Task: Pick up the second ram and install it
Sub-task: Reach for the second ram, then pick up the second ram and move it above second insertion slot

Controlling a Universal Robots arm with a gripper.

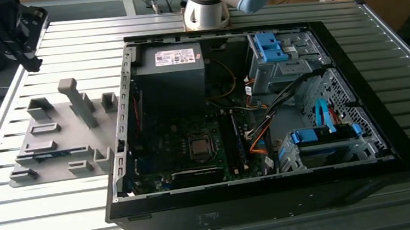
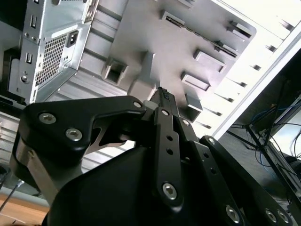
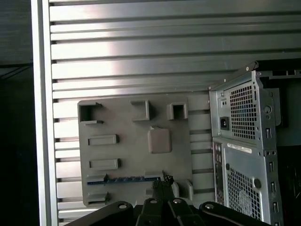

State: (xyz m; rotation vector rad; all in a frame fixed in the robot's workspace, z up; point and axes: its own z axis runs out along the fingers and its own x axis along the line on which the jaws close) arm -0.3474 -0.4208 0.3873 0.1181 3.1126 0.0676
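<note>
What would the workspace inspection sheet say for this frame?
Surface: slatted metal table.
Job's things: second ram stands on its long edge in a slot of the grey fixture plate, untouched.
Clutter: nothing seen.
Grippers: gripper shut and empty, hovering over the fixture plate near one end of the ram.
Cables: orange and black wire bundle inside the open computer case.
Surroundings: robot base stands on the table beyond the case.

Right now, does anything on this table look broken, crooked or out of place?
Nothing stands out. The computer case lies open on its side, cables loose inside but nothing spilled. The second ram sits straight in its slot on the grey fixture plate, and the gripper hovers clear of it.
</note>
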